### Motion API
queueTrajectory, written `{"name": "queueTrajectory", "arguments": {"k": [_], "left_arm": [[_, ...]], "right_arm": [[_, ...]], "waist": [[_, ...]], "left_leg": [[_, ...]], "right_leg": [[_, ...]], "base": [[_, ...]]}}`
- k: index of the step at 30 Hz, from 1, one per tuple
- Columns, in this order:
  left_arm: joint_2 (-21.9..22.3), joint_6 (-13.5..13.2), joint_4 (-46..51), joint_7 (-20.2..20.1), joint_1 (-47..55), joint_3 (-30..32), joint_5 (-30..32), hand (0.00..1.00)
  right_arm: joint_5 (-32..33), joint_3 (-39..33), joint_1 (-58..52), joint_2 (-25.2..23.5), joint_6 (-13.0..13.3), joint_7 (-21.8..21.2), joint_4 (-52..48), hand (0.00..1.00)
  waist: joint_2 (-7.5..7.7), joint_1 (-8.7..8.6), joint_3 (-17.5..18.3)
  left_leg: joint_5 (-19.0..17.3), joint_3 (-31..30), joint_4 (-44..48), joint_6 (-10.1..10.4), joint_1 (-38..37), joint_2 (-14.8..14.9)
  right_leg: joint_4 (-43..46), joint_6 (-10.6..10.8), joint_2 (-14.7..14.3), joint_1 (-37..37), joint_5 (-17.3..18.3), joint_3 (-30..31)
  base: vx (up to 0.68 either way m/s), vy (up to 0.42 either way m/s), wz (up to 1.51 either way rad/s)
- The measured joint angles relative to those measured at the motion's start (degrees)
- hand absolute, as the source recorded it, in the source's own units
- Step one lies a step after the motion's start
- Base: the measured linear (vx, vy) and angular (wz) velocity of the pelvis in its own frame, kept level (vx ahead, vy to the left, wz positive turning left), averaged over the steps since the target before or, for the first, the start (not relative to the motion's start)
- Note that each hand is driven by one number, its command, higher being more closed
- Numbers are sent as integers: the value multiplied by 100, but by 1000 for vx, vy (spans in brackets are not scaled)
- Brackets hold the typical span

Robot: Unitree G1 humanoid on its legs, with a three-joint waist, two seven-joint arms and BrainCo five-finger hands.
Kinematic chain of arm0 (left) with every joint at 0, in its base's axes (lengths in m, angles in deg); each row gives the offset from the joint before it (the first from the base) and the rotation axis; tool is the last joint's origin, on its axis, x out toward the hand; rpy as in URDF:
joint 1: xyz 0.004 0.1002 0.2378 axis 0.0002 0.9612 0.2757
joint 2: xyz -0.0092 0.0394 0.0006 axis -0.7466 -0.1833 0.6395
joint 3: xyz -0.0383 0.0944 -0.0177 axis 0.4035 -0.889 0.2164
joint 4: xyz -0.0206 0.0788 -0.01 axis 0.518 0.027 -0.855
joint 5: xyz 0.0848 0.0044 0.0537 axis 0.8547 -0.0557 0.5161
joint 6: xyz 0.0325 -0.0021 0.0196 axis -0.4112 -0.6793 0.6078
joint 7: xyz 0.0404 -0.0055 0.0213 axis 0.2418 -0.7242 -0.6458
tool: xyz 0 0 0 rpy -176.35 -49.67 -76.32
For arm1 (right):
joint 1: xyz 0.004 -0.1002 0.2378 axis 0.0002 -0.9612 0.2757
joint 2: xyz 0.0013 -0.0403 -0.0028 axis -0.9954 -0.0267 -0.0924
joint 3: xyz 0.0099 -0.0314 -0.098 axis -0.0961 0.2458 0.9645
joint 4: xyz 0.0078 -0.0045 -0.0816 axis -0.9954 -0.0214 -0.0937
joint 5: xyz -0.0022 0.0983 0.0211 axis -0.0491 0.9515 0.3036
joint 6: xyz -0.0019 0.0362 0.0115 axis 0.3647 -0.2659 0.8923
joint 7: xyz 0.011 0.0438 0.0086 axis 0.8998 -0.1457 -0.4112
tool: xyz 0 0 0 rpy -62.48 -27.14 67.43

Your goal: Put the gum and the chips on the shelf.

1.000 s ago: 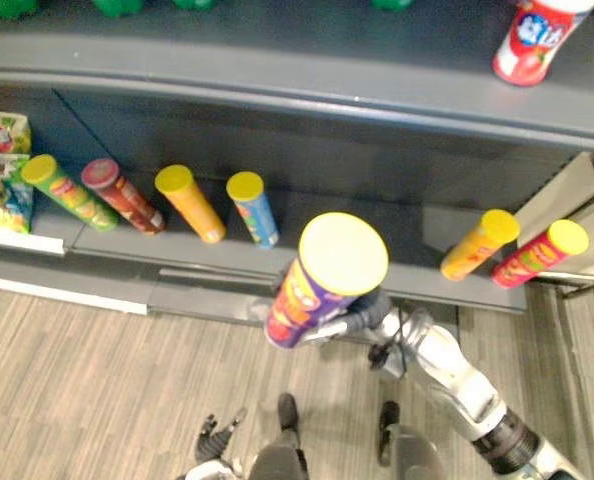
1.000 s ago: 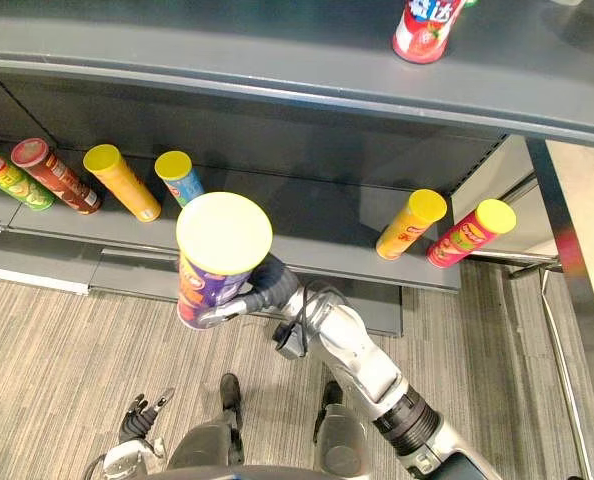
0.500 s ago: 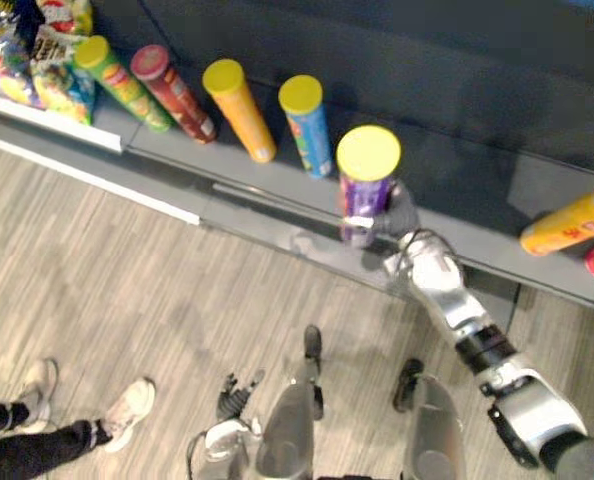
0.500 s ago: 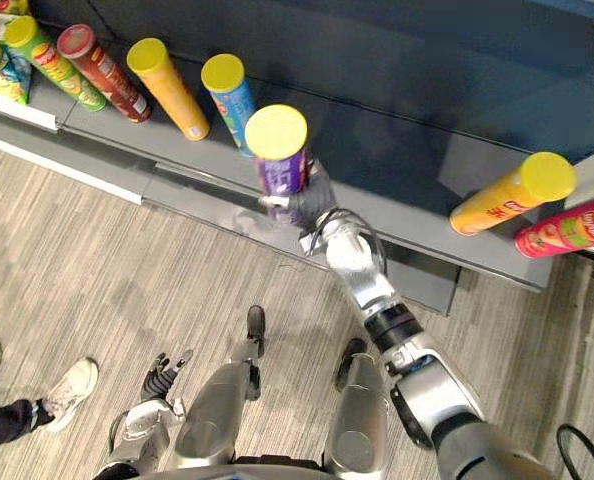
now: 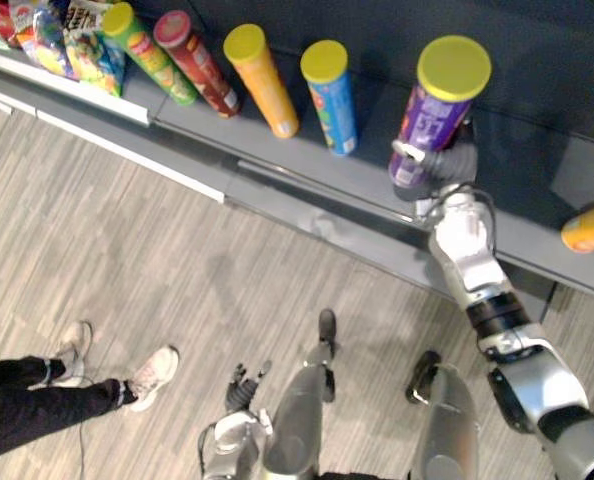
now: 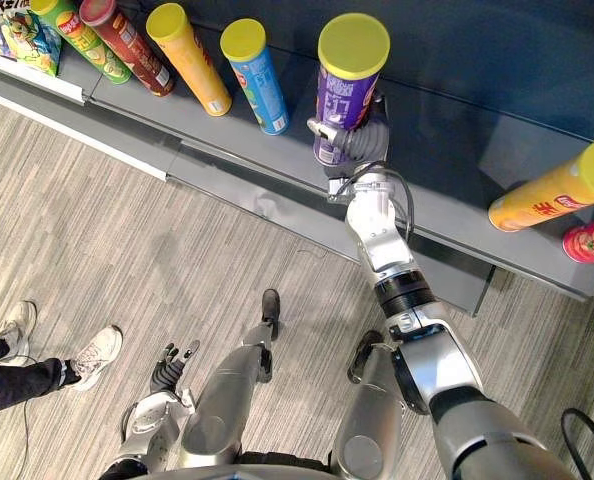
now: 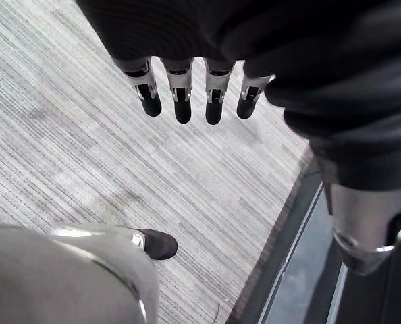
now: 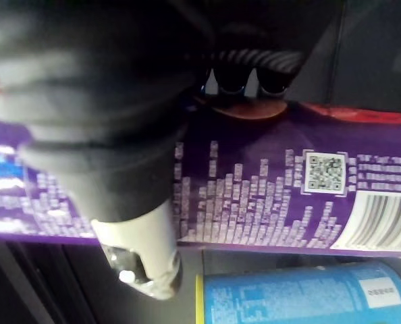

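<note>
The shelf is a low deck of smooth dark grey metal with a dark back panel, running across the far side; the floor before it is grey carpet with fine stripes. The chips stand upright on the shelf's deck, near the front edge, just right of the blue can; whether the base bears on the deck I cannot tell. The right hand clasps the chips low on the near side, thumb on one flank and fingers curled round the other, its dark ribbed cover against the tube. The chips are a tall round tube, glossy purple with small print, a square code and a barcode, capped with a flat yellow lid. Left of the blue can stand an orange can, a red can and a green can, all tubes alike; well right stands another orange tube. The left hand hangs low over the floor, fingers straight and apart, holding nothing; a person's shoe is near it.
</note>
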State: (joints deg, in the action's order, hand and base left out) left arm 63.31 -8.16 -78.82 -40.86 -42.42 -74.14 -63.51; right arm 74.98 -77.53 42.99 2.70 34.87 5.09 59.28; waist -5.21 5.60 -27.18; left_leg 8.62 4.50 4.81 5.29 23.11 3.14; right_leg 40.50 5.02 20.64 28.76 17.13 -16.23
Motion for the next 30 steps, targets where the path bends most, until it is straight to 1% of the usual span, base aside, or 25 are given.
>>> {"name": "queueTrajectory", "arguments": {"k": [4,7,8,9,10,11,12,15,18,21,28,30], "left_arm": [[116,-11,151,-2,-9,21,-2,0],[146,-52,202,-1,-9,31,-8,0],[169,-52,252,-1,-14,28,-7,0],[192,-71,282,-1,-15,31,-13,0],[198,-76,291,0,-16,31,-20,0],[215,-85,314,6,-16,30,-22,0],[255,-136,322,16,-20,68,-29,0],[296,-202,333,33,-32,97,-33,0],[296,-282,335,63,-47,100,-38,0],[295,-289,326,97,-60,88,-185,0],[284,-303,327,112,-112,102,-243,0],[286,-306,326,115,-139,108,-242,0]], "right_arm": [[-60,-48,59,4,67,220,1,100],[-454,-45,113,3,190,536,3,100],[-529,-60,143,5,257,708,2,100],[-674,-113,162,9,263,894,4,100],[-689,-139,173,12,267,978,3,100],[-788,-187,188,8,268,1161,6,100],[-901,-228,195,6,283,1307,7,100],[-909,-274,201,20,312,1507,40,100],[-1173,-279,241,64,325,1938,90,100],[-1345,-285,374,121,335,2135,305,100],[-1331,-281,522,309,338,2177,603,100],[-1331,-280,572,376,389,2154,699,100]], "waist": [[-46,19,-37],[-66,40,-39],[-86,54,-49],[-96,97,-48],[-112,102,-49],[-123,121,-54],[-136,152,-61],[-150,231,-63],[-199,259,-87],[-211,263,-96],[-239,322,-107],[-248,356,-103]], "left_leg": [[-132,4,314,6,210,11],[-248,56,580,-17,395,58],[-258,104,650,-26,471,89],[-266,135,718,-32,550,110],[-274,135,756,-32,590,123],[-274,146,790,-32,645,140],[-280,149,858,-41,712,156],[-308,158,964,-48,816,161],[-317,142,1050,-57,982,190],[-313,154,1081,-61,1069,213],[-362,151,1275,-47,1275,352],[-400,153,1352,-45,1352,398]], "right_leg": [[135,-24,39,117,30,-4],[218,-35,51,218,64,-9],[246,-40,53,265,68,-15],[267,-42,55,321,68,-16],[273,-41,55,337,69,-33],[283,-42,55,372,69,-48],[310,-42,60,414,69,-51],[360,-43,70,506,68,-25],[366,-44,55,619,65,-51],[365,-44,37,704,61,-41],[355,-53,-88,827,56,-48],[365,-53,-125,889,56,-46]], "base": [[0,-96,1],[-25,-82,-1],[-40,-83,1],[-32,-66,4],[-23,-64,5],[-14,-68,7],[-9,-69,6],[-4,-59,0],[0,-63,1],[14,-50,-4],[45,-80,-6],[47,-86,-8]]}}
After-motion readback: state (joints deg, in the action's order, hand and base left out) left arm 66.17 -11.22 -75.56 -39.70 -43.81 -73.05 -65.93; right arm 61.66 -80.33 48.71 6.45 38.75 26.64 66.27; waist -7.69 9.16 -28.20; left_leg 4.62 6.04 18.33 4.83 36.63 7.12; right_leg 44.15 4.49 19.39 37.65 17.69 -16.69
